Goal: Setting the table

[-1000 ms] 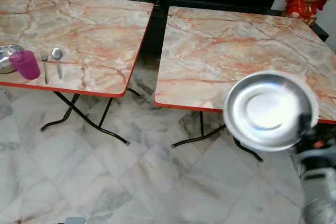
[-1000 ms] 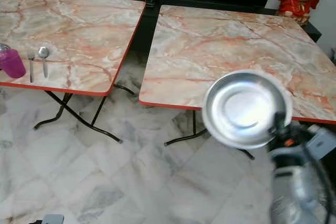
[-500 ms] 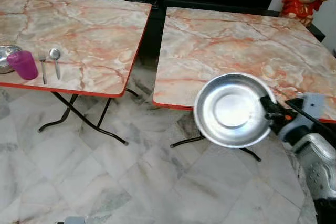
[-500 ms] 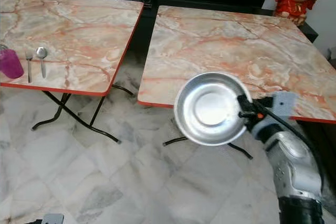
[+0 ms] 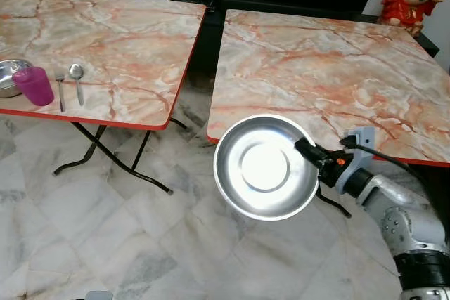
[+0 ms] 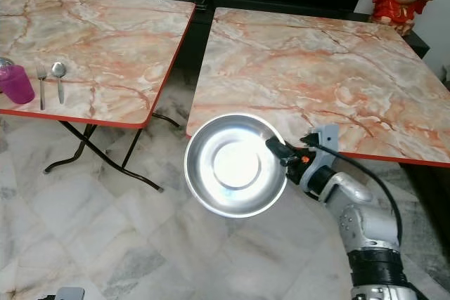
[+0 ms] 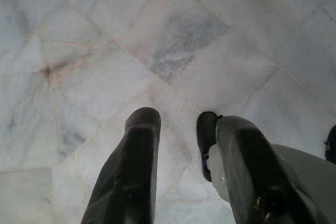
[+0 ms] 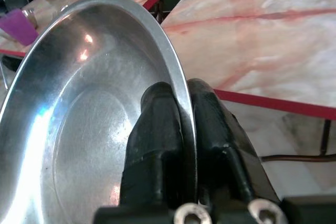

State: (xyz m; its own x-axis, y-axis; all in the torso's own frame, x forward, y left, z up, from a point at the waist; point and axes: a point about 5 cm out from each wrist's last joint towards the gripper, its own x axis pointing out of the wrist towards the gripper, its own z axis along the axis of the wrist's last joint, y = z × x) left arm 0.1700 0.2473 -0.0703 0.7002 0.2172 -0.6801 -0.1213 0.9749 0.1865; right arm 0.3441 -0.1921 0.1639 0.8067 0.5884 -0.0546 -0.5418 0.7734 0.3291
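**Steel plate held out over the floor, short of the counters**

Marble floor tiles run under two folding counters with orange-veined tops and red edges. On the left counter, near its front left corner, lie a metal bowl, a purple cup, a fork and a spoon, set close together. The right counter has a bare top.

The right claw is pressed together on the rim of a steel plate; the right wrist view shows one finger inside the rim and one outside, pinching the thin edge. The plate hangs in the air with its hollow side tilted toward the camera, over the floor just in front of the right counter's near left corner, touching nothing else. The left claw points at the floor tiles with its fingers spread and nothing between them.

The step in hand seems to be carrying the plate to a place setting, probably beside the cup and cutlery. A rim pinch on smooth steel looks likely to slip or let the plate swing, so the carry should be slow. The plate should be levelled before it goes down, lowered until its base rests flat, well inside the red edge and apart from the cup. Only then should the fingers part.
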